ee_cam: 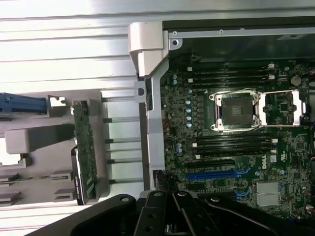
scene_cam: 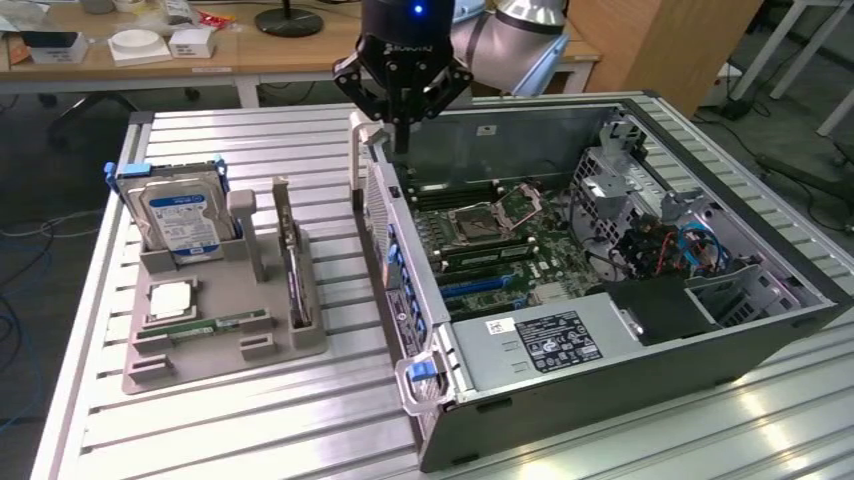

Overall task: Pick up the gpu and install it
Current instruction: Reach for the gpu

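The gpu (scene_cam: pixel 288 250) stands on its long edge in a slot of the grey holder (scene_cam: pixel 214 355) on the exterior view's left, its green board edge facing up in the wrist view (ee_cam: pixel 84 152). My gripper (scene_cam: pixel 400 138) hangs shut and with nothing in it over the rear edge of the open computer case (scene_cam: pixel 747 335), apart from the gpu and well above it. In the wrist view its dark fingers (ee_cam: pixel 170 209) sit together near the case wall. The motherboard (ee_cam: pixel 231 147) lies exposed, with a blue expansion slot (ee_cam: pixel 216 174) and an open CPU socket (ee_cam: pixel 237 110).
The grey holder also carries a silver hard drive with a blue label (scene_cam: pixel 180 215), a CPU chip (scene_cam: pixel 171 300) and a narrow RAM stick (scene_cam: pixel 200 328). All rest on a slatted aluminium table (scene_cam: pixel 267 420). A wooden desk with clutter (scene_cam: pixel 147 45) stands behind.
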`<state>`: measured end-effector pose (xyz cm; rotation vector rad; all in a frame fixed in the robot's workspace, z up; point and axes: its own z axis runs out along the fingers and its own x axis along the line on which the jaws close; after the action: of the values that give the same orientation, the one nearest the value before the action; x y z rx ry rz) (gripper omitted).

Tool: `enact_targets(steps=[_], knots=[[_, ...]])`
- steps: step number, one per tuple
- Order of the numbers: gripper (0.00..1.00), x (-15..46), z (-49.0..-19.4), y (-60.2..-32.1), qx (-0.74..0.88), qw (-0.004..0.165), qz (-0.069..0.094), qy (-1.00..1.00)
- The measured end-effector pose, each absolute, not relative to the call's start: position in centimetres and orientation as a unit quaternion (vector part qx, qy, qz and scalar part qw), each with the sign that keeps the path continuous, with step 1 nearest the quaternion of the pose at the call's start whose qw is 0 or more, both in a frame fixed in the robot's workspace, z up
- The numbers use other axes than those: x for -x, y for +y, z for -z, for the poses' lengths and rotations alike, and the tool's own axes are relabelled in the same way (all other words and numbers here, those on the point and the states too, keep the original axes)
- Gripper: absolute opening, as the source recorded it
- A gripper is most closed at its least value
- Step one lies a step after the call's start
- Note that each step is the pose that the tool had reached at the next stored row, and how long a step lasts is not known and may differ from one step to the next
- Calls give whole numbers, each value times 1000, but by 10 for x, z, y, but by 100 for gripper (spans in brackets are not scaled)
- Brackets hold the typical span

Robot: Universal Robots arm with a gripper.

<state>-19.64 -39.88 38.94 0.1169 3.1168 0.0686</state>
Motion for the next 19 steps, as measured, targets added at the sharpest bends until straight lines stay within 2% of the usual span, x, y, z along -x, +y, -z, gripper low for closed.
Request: enact_targets(steps=[19], knots=[[10, 231, -387, -399, -37, 10, -22, 999]])
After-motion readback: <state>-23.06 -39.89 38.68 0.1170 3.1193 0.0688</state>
